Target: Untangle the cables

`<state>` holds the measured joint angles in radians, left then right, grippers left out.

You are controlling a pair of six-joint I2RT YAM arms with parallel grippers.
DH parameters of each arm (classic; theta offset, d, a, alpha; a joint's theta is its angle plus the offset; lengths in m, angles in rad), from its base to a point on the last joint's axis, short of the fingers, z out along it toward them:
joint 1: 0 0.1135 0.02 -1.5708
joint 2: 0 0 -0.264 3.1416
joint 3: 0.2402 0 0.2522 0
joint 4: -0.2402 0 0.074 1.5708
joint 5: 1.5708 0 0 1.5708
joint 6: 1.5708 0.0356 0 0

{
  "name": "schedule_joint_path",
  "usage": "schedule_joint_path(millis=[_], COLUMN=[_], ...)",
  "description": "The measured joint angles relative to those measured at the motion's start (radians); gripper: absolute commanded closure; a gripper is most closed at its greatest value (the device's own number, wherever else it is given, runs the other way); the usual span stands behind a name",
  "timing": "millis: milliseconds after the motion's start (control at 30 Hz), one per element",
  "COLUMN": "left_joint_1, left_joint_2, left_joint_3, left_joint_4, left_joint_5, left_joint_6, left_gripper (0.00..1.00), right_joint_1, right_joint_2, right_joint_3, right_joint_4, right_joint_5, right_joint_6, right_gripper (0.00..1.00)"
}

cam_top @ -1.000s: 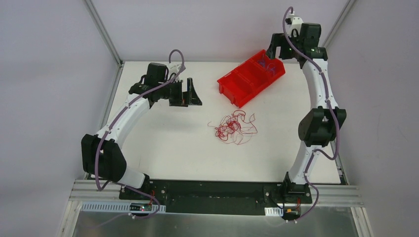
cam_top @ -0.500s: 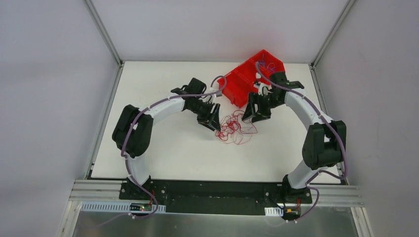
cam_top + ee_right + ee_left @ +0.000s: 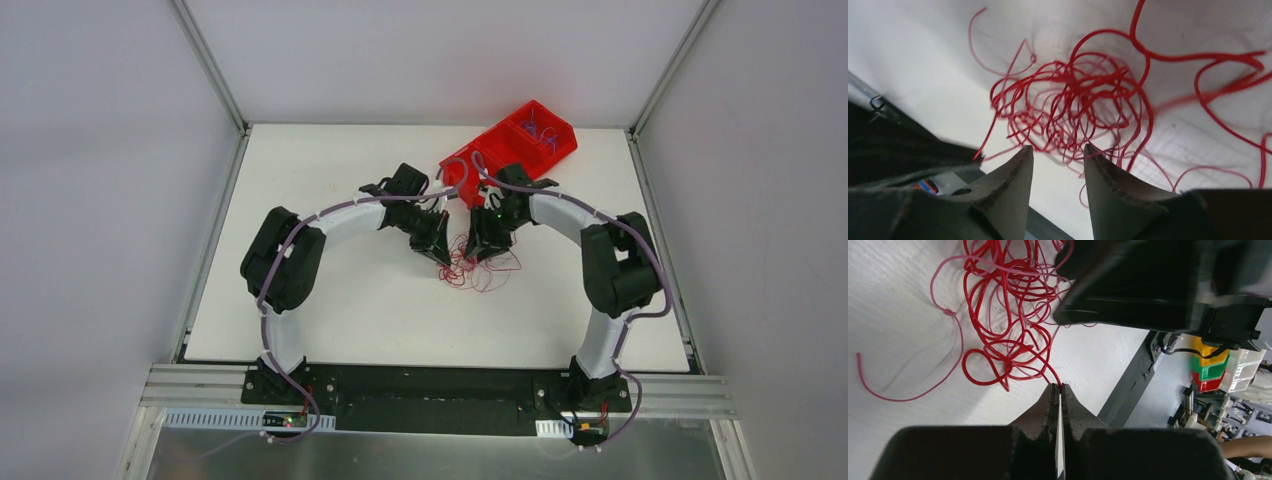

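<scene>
The cables lie as one loose tangle of thin red wires on the white table, also seen in the left wrist view and the right wrist view. My left gripper is at the tangle's left edge, and its jaws are shut on one red strand at their very tips. My right gripper hangs over the tangle's back middle. Its jaws stand apart just above the wires, with strands passing near the tips but none pinched. The right gripper's black body fills the left wrist view's upper right.
A red divided bin sits just behind the two grippers at the back right, with thin bluish wires in its far compartment. Loose red ends trail out to the right of the tangle. Metal frame posts rise at the table's back corners.
Both arms have swung in from the back of the table to the tangle. The left jaws went from wide open to shut on a strand. The right jaws have narrowed.
</scene>
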<state>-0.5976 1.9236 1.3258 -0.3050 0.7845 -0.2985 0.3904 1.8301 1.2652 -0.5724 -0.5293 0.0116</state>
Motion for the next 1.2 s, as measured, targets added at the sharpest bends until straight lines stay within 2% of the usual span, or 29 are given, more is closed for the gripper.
schedule_joint_path(millis=[133,300,467,700,900,1067,1133,1167,1200], left_joint_1=[-0.002,-0.004,0.024,0.151,0.24,0.246,0.246,0.246,0.246], left_joint_2=[-0.073,-0.316,-0.503,-0.52,-0.505,-0.512,-0.54,-0.564,-0.582], left_joint_3=[-0.02,-0.023,0.105,0.463,0.737,0.773,0.689,0.614,0.547], left_joint_4=[0.002,-0.01,-0.035,-0.062,-0.005,0.039,0.04,0.033,0.026], left_joint_5=[-0.009,0.0,0.029,0.066,0.072,0.071,0.069,0.07,0.071], left_joint_6=[0.008,0.019,0.016,-0.045,-0.12,-0.148,-0.131,-0.121,-0.108], left_gripper=[1.0,1.0,1.0,1.0,1.0,1.0,0.7,0.59,0.53], right_joint_1=[0.039,0.068,0.069,0.07,0.072,0.073,0.073,0.073,0.073], right_joint_2=[0.087,0.124,0.127,0.127,0.127,0.125,0.121,0.119,0.118], right_joint_3=[0.024,0.058,0.068,0.068,0.068,0.067,0.064,0.062,0.061], right_joint_4=[0.017,0.008,0.009,0.01,0.01,0.01,0.013,0.014,0.014], right_joint_5=[0.08,0.142,0.179,0.186,0.19,0.188,0.185,0.184,0.184], right_joint_6=[0.01,0.012,-0.003,-0.02,-0.026,-0.038,-0.043,-0.047,-0.05], right_gripper=[0.59,0.6,0.6,0.6,0.6,0.6,0.6,0.6,0.6])
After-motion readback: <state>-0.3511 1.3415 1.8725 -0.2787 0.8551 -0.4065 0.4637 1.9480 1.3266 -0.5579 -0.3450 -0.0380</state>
